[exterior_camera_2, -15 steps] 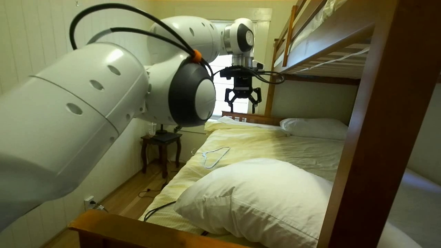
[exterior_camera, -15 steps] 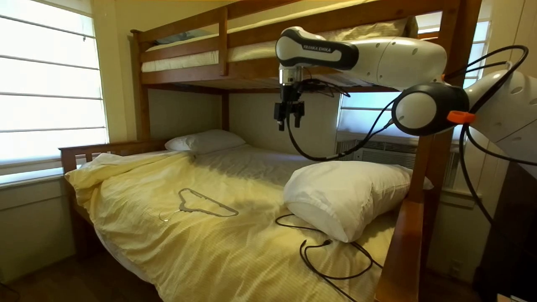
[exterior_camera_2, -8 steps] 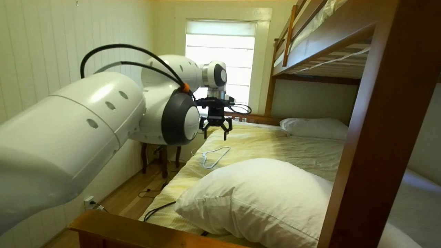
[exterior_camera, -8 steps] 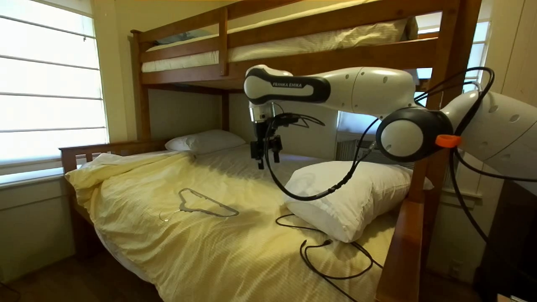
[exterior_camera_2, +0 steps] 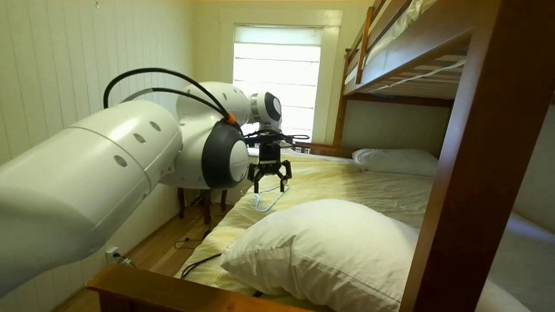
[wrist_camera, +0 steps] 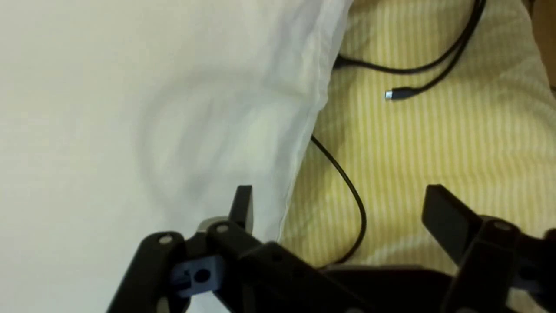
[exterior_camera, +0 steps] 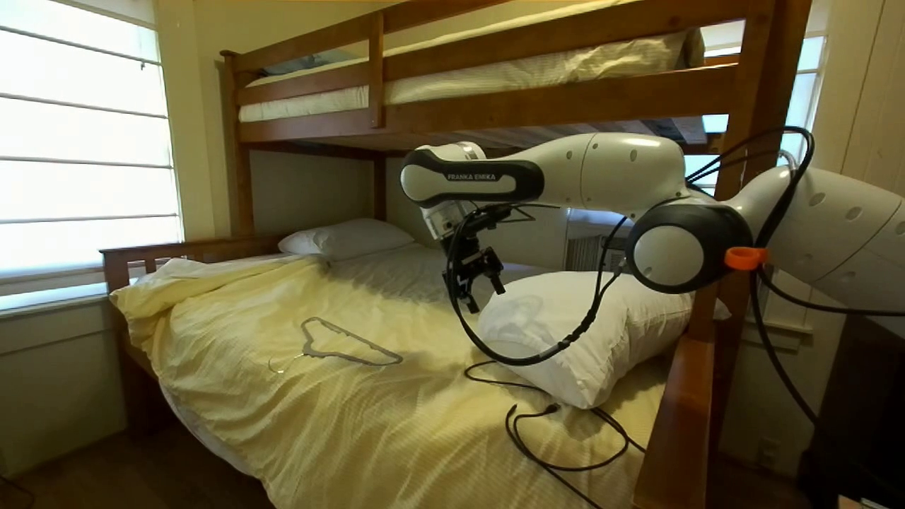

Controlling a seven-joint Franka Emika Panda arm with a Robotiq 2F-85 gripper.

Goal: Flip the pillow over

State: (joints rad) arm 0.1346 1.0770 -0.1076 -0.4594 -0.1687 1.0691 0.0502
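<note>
Wrist view: pale white pillow (wrist_camera: 143, 134), faintly shadowed and softly wrinkled near its seamed edge, fingers (wrist_camera: 449, 224) wide apart

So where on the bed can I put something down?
There's bare, wrinkly yellow cover between the hanger and the black cables, and a bare stretch between the flat pillow and the big pillow. It's crowded where the black cables reach the big pillow, with the open gripper hanging nearby.

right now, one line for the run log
gripper: open, empty | pillow: on yellow sheet, ungripped | hanger: on sheet | cables: at pillow's edge
</note>
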